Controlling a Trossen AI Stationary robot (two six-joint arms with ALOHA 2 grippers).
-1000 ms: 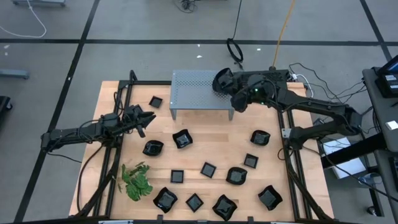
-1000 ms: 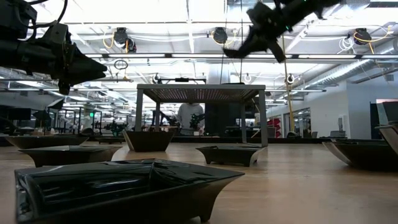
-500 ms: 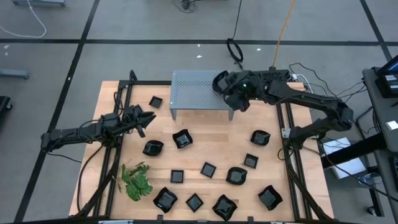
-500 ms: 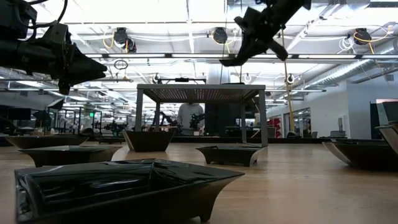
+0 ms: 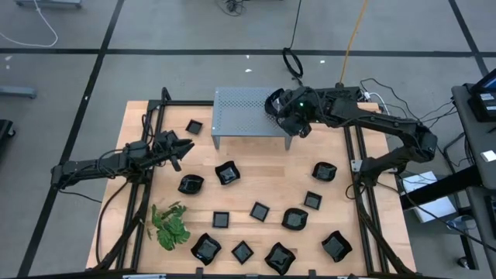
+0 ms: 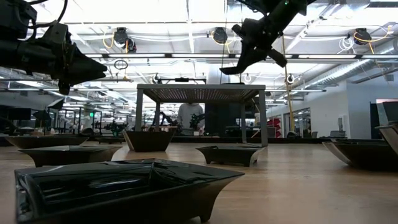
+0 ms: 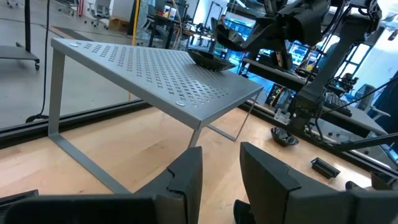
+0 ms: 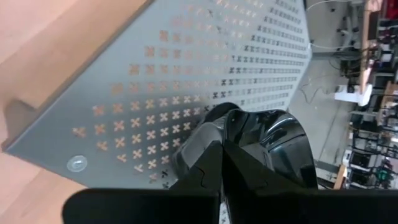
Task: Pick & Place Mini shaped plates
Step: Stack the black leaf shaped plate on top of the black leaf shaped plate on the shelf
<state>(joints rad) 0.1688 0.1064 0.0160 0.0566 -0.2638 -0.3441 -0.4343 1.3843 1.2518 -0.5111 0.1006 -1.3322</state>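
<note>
Over the stand's right end in the high view, the right gripper [image 5: 273, 103] hangs, twelve mini shaped plates [image 5: 260, 211] scattered on the desk [image 5: 248, 174] below; the left gripper [image 5: 184, 148] waits at the desk's left. Low view: right gripper above the perforated stand [image 6: 202, 93]. Left wrist view: jaws parted, empty; a black plate [image 7: 208, 59] on the stand. Right wrist view: jaws pressed together just over that plate.

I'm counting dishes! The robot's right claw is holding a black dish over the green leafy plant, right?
Not quite. The right gripper does hold a black dish, but over the grey perforated stand, not the green leafy plant. The high view shows it.
</note>
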